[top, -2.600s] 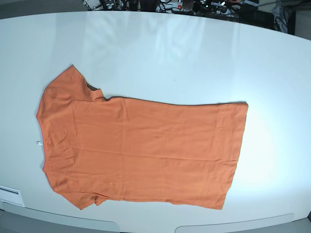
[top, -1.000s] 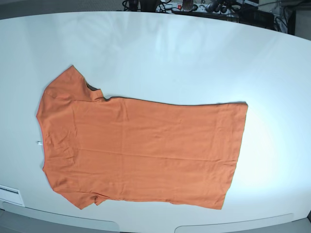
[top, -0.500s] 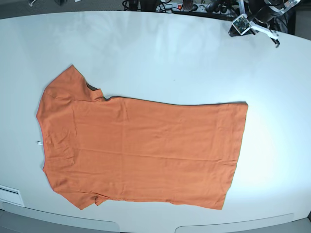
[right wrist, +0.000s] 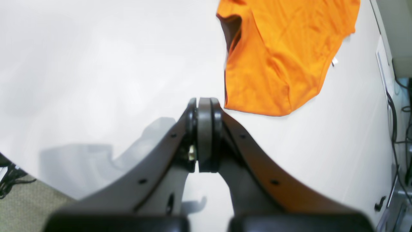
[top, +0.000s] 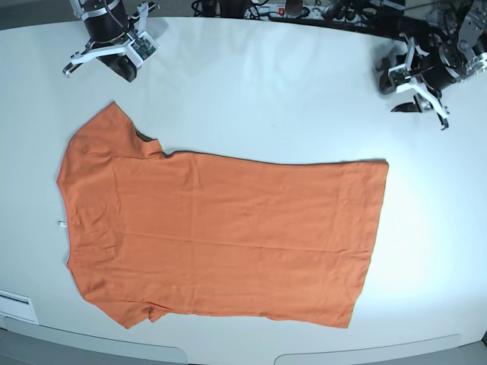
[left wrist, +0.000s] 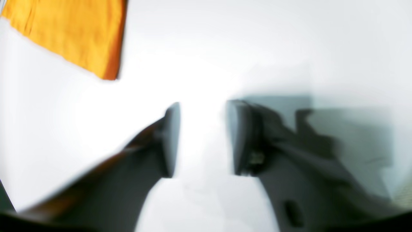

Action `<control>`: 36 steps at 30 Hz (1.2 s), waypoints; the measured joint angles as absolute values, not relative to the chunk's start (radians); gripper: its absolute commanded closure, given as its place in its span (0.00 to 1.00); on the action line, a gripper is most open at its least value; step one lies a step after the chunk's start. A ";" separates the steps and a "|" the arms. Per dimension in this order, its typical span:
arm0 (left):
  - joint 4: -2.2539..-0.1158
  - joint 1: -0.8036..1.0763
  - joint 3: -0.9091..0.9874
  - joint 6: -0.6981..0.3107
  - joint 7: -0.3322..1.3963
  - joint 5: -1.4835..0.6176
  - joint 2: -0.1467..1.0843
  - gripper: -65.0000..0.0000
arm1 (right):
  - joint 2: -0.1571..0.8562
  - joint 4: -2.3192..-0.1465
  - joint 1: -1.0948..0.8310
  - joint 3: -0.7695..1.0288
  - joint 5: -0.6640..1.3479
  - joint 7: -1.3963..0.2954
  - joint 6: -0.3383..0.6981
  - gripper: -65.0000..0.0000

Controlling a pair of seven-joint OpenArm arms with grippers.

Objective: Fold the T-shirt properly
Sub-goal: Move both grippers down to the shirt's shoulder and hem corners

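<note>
The orange T-shirt [top: 221, 236] lies spread flat on the white table [top: 266, 91], neckline and small white tag [top: 61, 223] to the left, hem to the right. My right gripper [top: 124, 70] hovers at the far left above the upper sleeve; in its wrist view it [right wrist: 204, 106] is shut on nothing, with the sleeve [right wrist: 280, 58] just ahead and to the right. Over bare table at the far right, my left gripper [top: 422, 106] is clear of the hem. Its blurred wrist view shows it [left wrist: 202, 138] open and empty, a T-shirt corner [left wrist: 70, 32] at upper left.
Cables and equipment [top: 304, 9] crowd the space behind the table's far edge. A white label [top: 17, 306] sits at the front left edge. Grey carpet [right wrist: 22, 199] shows beyond the table edge in the right wrist view.
Both arms have come in over the far edge of the table, the right one at top left, the left one lower at top right. The left gripper has opened. The T-shirt has not moved.
</note>
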State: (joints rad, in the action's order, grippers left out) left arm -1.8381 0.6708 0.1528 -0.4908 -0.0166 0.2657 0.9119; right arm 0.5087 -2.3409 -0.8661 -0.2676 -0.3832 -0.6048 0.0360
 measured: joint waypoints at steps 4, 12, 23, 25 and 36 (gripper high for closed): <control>-1.728 0.542 0.089 -0.489 -0.104 0.304 0.965 0.42 | 0.507 -2.341 -0.866 -0.268 -0.359 -0.595 0.035 1.00; -1.611 0.190 -0.293 -0.409 -0.150 0.385 1.034 0.42 | 0.508 -2.341 -0.864 -0.267 -0.321 -0.594 0.068 1.00; -1.498 -0.210 -0.720 -0.381 -0.157 0.426 1.023 0.42 | 0.498 -2.341 -0.865 -0.267 -0.321 -0.594 0.049 1.00; -1.474 -0.256 -0.764 -0.376 -0.157 0.426 1.003 0.42 | 0.488 -2.341 -0.865 -0.267 -0.321 -0.595 0.049 1.00; -1.404 -0.360 -0.870 -0.424 -0.136 0.426 0.920 1.00 | 0.485 -2.341 -0.864 -0.266 -0.335 -0.594 0.050 1.00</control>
